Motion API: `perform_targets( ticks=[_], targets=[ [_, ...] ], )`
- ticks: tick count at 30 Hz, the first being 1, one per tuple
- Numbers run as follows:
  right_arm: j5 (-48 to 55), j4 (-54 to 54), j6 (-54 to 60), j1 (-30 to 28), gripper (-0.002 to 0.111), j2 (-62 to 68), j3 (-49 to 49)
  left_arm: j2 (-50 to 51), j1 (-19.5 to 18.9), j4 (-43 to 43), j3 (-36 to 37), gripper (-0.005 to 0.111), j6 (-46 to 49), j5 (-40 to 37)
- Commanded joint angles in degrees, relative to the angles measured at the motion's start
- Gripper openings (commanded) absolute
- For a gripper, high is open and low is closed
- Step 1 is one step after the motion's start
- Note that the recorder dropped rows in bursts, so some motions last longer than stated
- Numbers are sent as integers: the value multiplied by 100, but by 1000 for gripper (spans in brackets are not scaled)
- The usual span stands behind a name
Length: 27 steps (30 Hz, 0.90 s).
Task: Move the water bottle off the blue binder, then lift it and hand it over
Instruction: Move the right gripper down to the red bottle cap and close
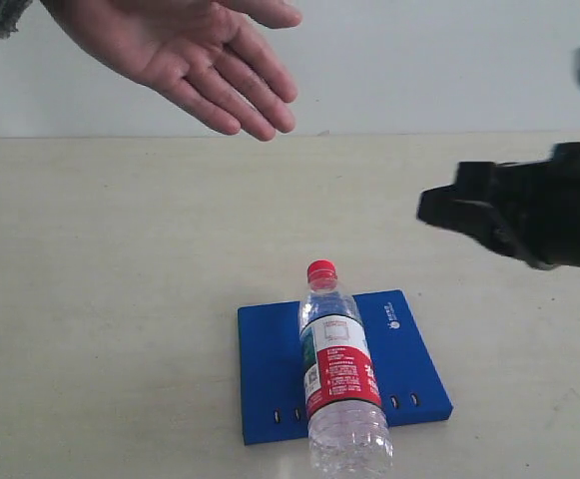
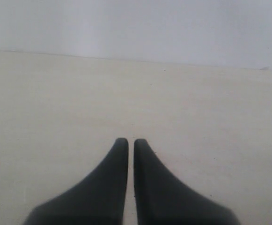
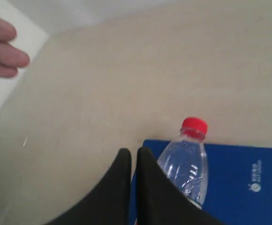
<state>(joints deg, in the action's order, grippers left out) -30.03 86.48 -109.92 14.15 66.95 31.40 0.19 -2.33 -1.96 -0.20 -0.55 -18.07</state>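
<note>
**Zero contact so far: water bottle on blue binder, both claws shut**

Step in hand: the first one, clearing the bottle off the binder. You have not begun it.

- Bottle position: it seems to lie on its side along the binder, red cap pointing to the far side. Its base pokes past the slotted near edge. The binder lies flat on the beige table.
- Right gripper: it hovers above the table, to the right of the bottle and well apart from it. The right wrist view shows the fingers pressed nearly together, holding nothing.
- Left gripper: its jaws are likewise closed and empty, over bare table. Neither bottle nor binder shows in its view.
- Receiver: an open human hand waits, palm showing, at the far left.

Next move, as a judgement: the right arm is the nearer one.
- Spread its fingers.
- Bring it down and across to the bottle body.
- Either grip the bottle around the label or nudge it sideways off the cover.
- Expect a round bottle to roll if you push it, so a grasp looks safer.
- Only then lift the binder and hand it over.

Writing:
- Bottle label: red and white with a green patch and a square outline on the white band. The print is too small to read.
- Binder: a small white logo with a line of text sits near the far right corner, not legible.
</note>
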Motion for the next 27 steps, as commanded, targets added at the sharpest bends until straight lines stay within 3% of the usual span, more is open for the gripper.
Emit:
perform_targets(
  ticks=[1,4,8,10,21,27],
  targets=[
    [-634,1346,-951,19,2,1295,989,-19,23,7,20,5,16,48],
    [-193,1346,-993,19,15,1514,1265,-19,23,7,20,5,16,48],
    [346,1304,-1035,19,45,1759,1482,-19,23,7,20,5,16,48],
    [324,1290,-1035,9,50,1985,1601,-19,23,7,20,5,16,48],
    [-21,1323,-1035,9,50,3593,2465,-19,23,7,20,5,16,48],
    [-864,1323,-1035,9,50,4249,3103,-19,23,7,20,5,16,48]
  ],
)
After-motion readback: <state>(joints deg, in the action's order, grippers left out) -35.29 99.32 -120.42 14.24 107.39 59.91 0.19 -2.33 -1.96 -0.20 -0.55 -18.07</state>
